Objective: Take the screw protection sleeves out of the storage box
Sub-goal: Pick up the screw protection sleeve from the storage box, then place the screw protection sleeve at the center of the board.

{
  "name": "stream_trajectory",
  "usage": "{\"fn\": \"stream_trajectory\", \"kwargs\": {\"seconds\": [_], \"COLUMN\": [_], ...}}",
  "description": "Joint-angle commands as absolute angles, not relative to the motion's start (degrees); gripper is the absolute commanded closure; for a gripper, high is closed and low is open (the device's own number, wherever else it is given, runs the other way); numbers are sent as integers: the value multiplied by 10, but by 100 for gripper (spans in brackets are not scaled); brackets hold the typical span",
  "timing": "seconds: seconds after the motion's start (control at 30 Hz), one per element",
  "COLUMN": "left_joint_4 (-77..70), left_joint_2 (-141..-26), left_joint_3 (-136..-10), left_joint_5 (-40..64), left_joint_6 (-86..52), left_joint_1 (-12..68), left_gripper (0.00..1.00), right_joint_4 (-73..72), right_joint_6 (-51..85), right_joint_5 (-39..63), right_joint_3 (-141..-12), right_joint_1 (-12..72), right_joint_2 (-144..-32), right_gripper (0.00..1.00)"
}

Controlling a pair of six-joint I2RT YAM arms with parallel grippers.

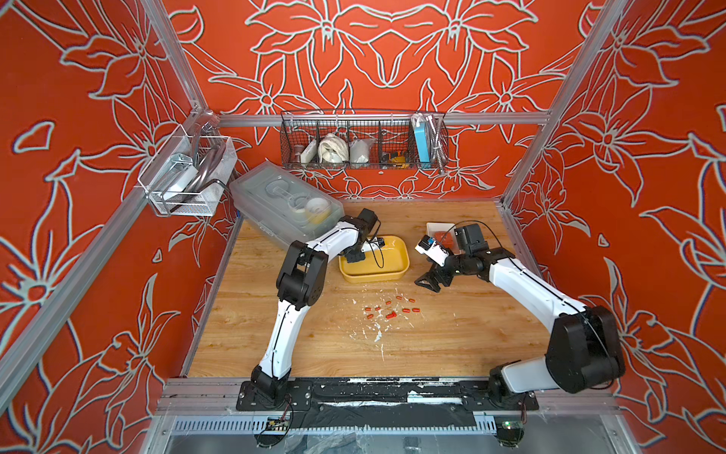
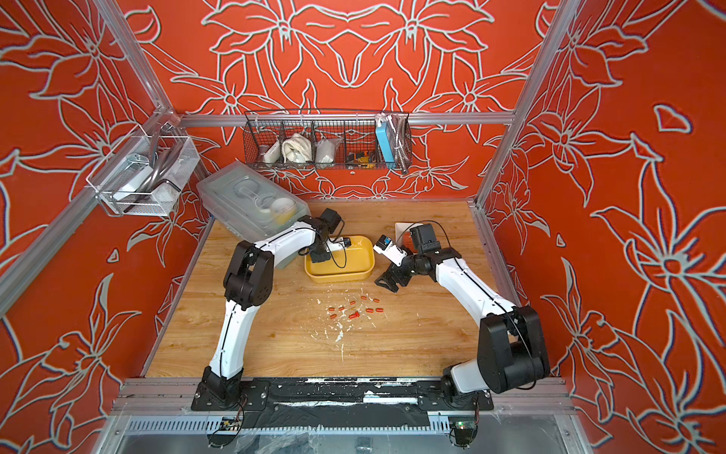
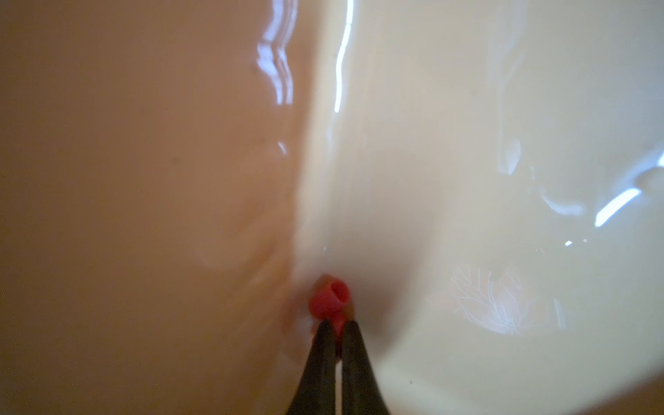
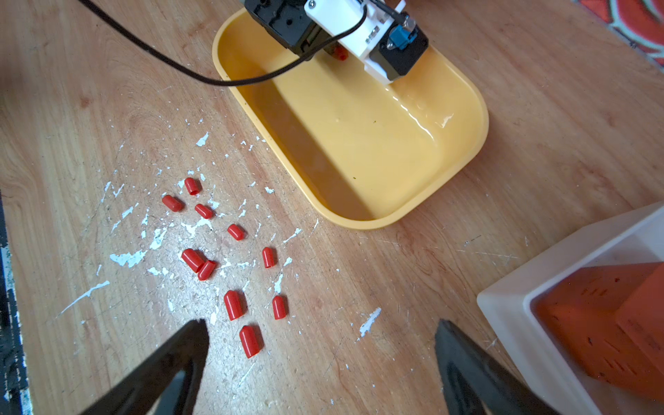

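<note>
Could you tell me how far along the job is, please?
Done: about ten small red capsule-like sleeves lie on the wooden table. In hand: left gripper, jaws shut on one red sleeve inside the shallow yellow plastic tray. Left: lifting it out; no others visible.

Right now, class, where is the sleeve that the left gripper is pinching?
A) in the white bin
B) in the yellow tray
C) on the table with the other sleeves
B: the left wrist view shows the left gripper shut on a sleeve against the floor of the tray.
</note>
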State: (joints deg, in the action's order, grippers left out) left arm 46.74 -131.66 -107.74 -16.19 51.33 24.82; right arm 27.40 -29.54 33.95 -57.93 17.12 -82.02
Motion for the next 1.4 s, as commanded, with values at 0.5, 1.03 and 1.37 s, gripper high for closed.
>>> {"fn": "stream_trajectory", "kwargs": {"seconds": [0.5,1.03,1.37], "left_joint_4": [592,547,488], "left_joint_2": [-1168,-1020,-1104], "left_joint_3": [-1056,-776,-764], "left_joint_5": [-15,118,72], "left_joint_6": [415,360,355], "left_joint_1": [253,335,338], "left_gripper": [100,100,88], "right_joint_4": [276,255,256], "right_joint_6": [-298,-295,-297], "right_joint_5": [341,299,300], "right_joint_3": [-571,-560,-559], "right_joint_1": [167,168,167], "right_joint_2": [-814,-793,-798], "right_gripper": [3,3,3]}}
